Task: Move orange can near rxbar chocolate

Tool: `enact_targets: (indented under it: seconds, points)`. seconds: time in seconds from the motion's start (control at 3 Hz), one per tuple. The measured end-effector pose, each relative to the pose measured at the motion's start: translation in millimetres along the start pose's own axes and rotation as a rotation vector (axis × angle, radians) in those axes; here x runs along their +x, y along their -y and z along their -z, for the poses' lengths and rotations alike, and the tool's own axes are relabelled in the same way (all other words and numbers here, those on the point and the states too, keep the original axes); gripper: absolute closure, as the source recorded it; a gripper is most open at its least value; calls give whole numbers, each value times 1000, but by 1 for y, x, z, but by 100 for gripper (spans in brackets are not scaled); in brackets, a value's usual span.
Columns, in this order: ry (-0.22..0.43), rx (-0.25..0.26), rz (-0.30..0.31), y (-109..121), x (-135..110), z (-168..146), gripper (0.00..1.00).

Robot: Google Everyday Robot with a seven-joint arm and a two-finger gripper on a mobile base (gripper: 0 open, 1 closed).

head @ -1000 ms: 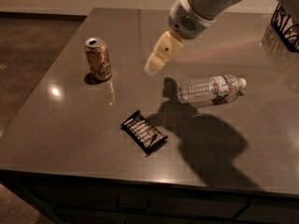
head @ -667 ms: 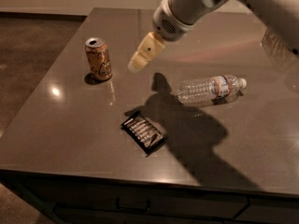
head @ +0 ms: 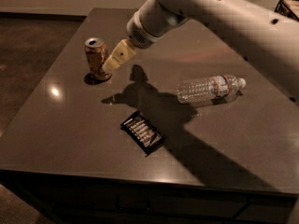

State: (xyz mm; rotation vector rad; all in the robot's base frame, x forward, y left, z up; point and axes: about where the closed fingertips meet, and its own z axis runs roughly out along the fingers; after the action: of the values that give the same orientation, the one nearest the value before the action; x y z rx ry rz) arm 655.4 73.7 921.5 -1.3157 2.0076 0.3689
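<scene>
The orange can (head: 96,57) stands upright at the left of the dark table, silver top up. The rxbar chocolate (head: 142,132), a flat black wrapper with pale stripes, lies nearer the front edge, to the can's lower right. My gripper (head: 111,62) hangs from the pale arm coming in from the upper right; its cream fingertips are right beside the can's right side, well above the table. Whether it touches the can is unclear.
A clear plastic water bottle (head: 210,88) lies on its side at the right of the table (head: 56,125). A dark wire basket (head: 287,6) shows at the far right corner. The arm casts a broad shadow across the middle.
The arm has swung left and down across the table; the gripper went from near the bottle's side to right beside the can. The can, bar and bottle have not moved.
</scene>
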Motion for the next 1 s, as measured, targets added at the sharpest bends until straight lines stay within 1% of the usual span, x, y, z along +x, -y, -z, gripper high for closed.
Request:
enact_targets:
  seconds: [0.33,0.67,1.0]
  points:
    - [38,-31,30,-8,-13,-23,0]
    - [82,-75,63,-19,-31,-46,0]
    - [110,-116,84,-26,-43,-57,0]
